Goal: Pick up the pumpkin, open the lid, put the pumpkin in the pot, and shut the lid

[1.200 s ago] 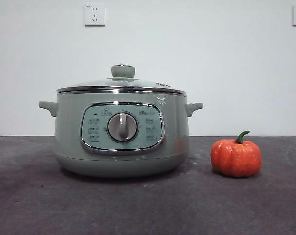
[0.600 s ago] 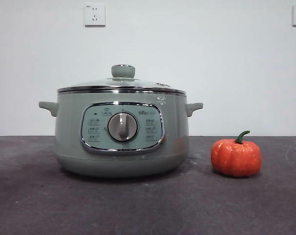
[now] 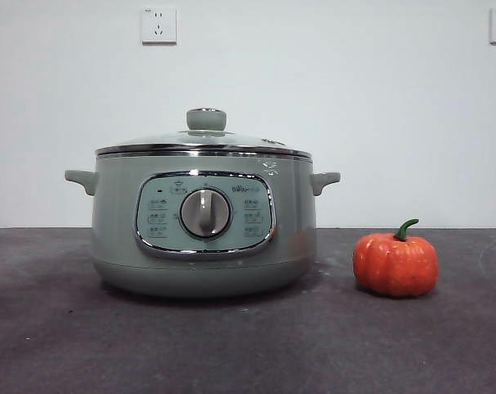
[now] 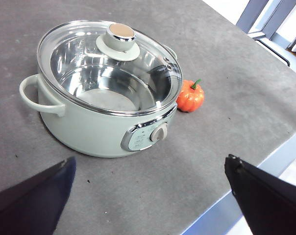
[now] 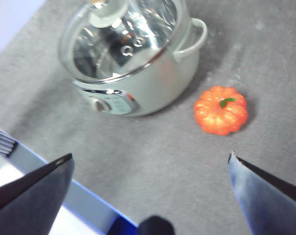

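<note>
The pale sage-green pot (image 3: 204, 226) stands on the dark table, with the glass lid (image 3: 205, 138) closed on it. The small orange-red pumpkin (image 3: 395, 263) with a green stem sits on the table just right of the pot, apart from it. The left wrist view shows the pot (image 4: 89, 122), the lid (image 4: 109, 63) and the pumpkin (image 4: 190, 96) from high up; my left gripper (image 4: 150, 196) is open and empty, well clear of them. The right wrist view shows the pot (image 5: 143, 83), the lid (image 5: 121, 36) and the pumpkin (image 5: 220, 109); my right gripper (image 5: 150, 196) is open and empty, high above the table.
The table's front edge (image 4: 236, 196) runs close under the left gripper and shows in the right wrist view (image 5: 64, 196) too. Two wall sockets (image 3: 158, 25) hang on the white wall behind. Neither arm shows in the front view.
</note>
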You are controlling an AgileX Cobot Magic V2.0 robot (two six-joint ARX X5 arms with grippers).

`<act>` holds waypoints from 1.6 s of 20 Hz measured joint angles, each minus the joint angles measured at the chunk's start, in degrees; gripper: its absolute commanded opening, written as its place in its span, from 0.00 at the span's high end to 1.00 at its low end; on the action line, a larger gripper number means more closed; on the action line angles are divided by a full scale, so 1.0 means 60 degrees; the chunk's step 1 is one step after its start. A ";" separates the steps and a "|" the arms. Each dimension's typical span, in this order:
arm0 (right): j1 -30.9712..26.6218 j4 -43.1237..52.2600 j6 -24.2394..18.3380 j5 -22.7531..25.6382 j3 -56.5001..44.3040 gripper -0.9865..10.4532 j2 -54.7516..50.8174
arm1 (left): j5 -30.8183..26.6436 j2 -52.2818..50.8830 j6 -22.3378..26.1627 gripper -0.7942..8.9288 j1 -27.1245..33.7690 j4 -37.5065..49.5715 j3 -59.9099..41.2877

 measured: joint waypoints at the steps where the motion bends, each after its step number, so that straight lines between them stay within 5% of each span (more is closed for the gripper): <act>1: 0.0087 0.0131 0.0000 0.0240 0.0011 0.28 0.0317 | 0.0000 0.0000 -0.0004 0.13 0.0000 -0.0004 0.0000; 16: 0.2135 0.4313 -0.0222 0.3676 0.0015 0.28 0.6499 | -0.0022 0.0000 -0.0004 0.13 0.0000 0.0004 -0.0004; 26: 0.2240 0.5009 -0.0364 0.3814 0.0018 0.29 0.8021 | -0.0178 0.0000 -0.0004 0.13 0.0000 -0.0004 -0.0004; 29: 0.2240 0.5042 -0.0364 0.3803 0.0018 0.48 0.8051 | -0.0182 0.0000 -0.0004 0.13 0.0000 -0.0004 0.0000; 32: 0.2240 0.4965 -0.0317 0.3796 0.0018 0.50 0.8051 | -0.0186 0.0000 -0.0007 0.13 0.0000 -0.0004 0.0000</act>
